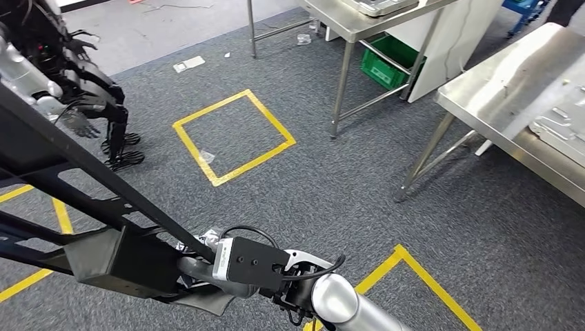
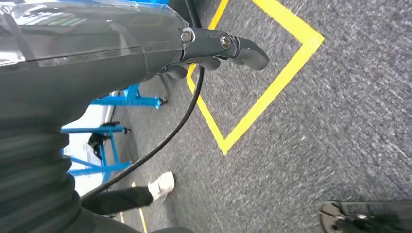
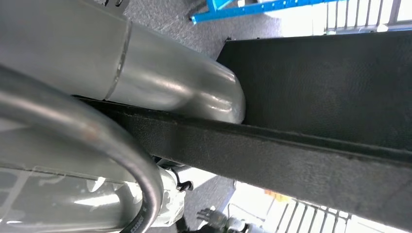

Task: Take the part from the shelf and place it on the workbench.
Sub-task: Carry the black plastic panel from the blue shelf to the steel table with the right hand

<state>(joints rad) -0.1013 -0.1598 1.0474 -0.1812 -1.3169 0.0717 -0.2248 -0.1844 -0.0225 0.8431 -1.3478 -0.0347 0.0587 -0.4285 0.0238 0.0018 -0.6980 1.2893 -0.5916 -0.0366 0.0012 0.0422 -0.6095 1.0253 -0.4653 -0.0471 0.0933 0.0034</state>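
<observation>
A long black part [image 1: 103,186] is carried low over the grey carpet, well apart from the steel workbench [image 1: 497,103]. The right hand [image 1: 207,265] is wrapped around the part near its boxy end. The left hand [image 2: 214,48] is seen over the carpet, and whether it is curled on something cannot be told. The part should be kept level and held tight while it is brought to the workbench, away from the workbench's legs.
</observation>
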